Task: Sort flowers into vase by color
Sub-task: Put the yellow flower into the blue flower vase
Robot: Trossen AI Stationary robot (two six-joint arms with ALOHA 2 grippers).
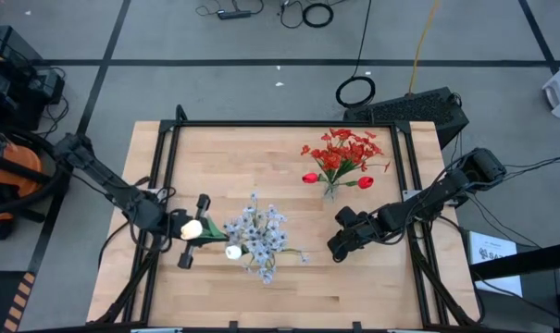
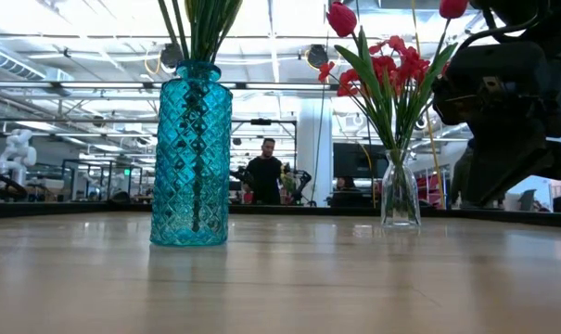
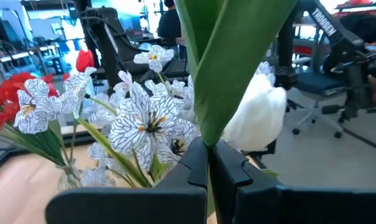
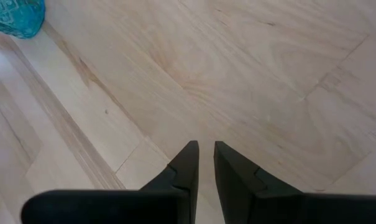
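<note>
- Hall beyond the wooden table (image 1: 289, 296): ceiling lights, a person (image 2: 264, 176) standing
- Blue vase (image 2: 191, 158) mid-table holds pale flowers (image 1: 257, 233)
- Left gripper (image 3: 207, 167) beside it pinches a white tulip (image 3: 257, 118)
- Right gripper (image 4: 204, 163), opposite side, narrowed, empty

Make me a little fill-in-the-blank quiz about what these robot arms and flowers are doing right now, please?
1. The left gripper is shut on the stem of a ____ tulip.
2. The pale blue-white sprays stand in a ____ patterned vase.
3. The red flowers stand in a ____ glass vase.
4. The right gripper hangs over bare wood of the table, holding ____.

Missing words: white; blue; clear; nothing
</note>
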